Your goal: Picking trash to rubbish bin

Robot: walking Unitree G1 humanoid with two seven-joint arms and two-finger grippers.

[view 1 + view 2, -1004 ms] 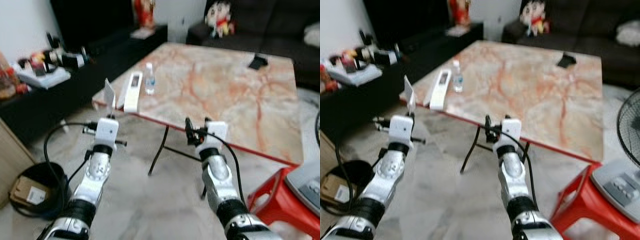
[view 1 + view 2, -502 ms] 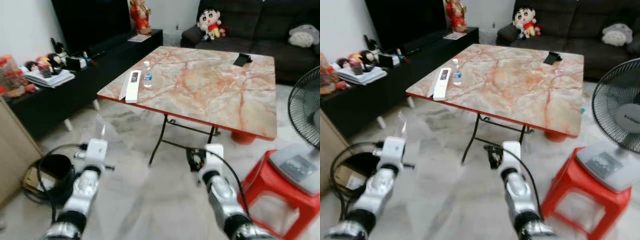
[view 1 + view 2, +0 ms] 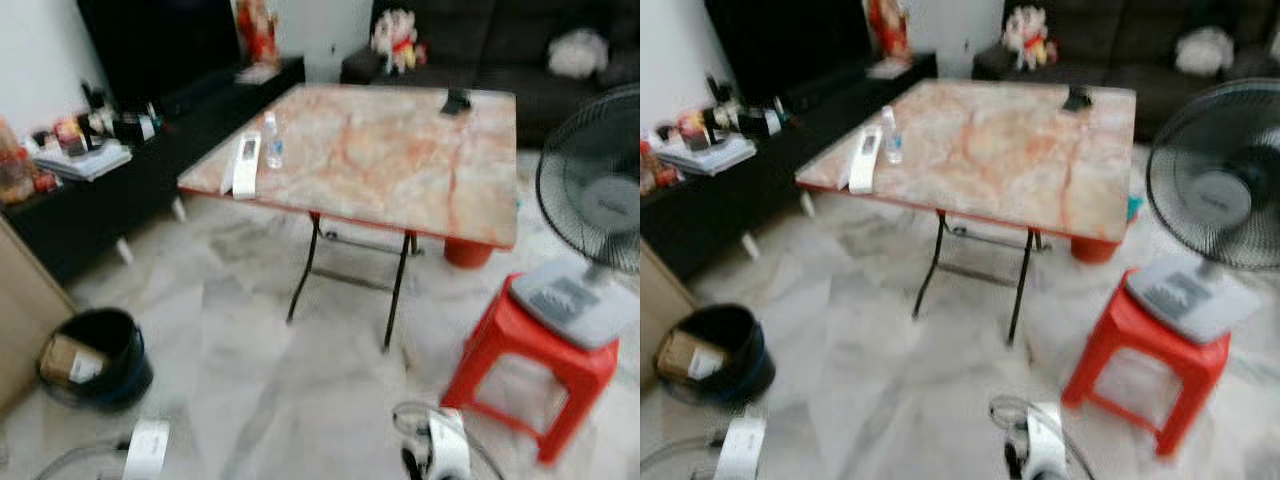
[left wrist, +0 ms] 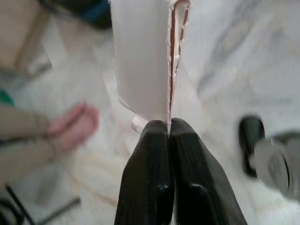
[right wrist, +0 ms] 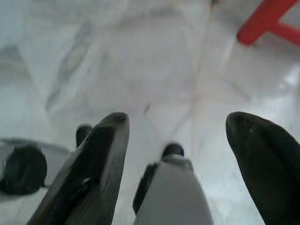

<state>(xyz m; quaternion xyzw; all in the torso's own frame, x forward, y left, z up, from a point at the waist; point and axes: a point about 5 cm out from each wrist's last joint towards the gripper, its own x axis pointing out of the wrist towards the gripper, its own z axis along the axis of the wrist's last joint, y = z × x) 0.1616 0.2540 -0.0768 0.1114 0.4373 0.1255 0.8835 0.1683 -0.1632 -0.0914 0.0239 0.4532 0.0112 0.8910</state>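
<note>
A flat white piece of trash (image 4: 143,61) is seen clamped between the closed black fingers of the left gripper (image 4: 168,129) in the left wrist view, held above pale marble floor (image 3: 290,390). The right gripper (image 5: 176,136) is held with its fingers spread wide apart, nothing between them, over the same floor. In the blurred head views, a black rubbish bin (image 3: 97,357) holding cardboard stands at about eight o'clock, well apart from the marble-topped table (image 3: 380,160) at twelve o'clock. A red stool (image 3: 528,355) carrying a fan (image 3: 592,215) is placed at three o'clock.
</note>
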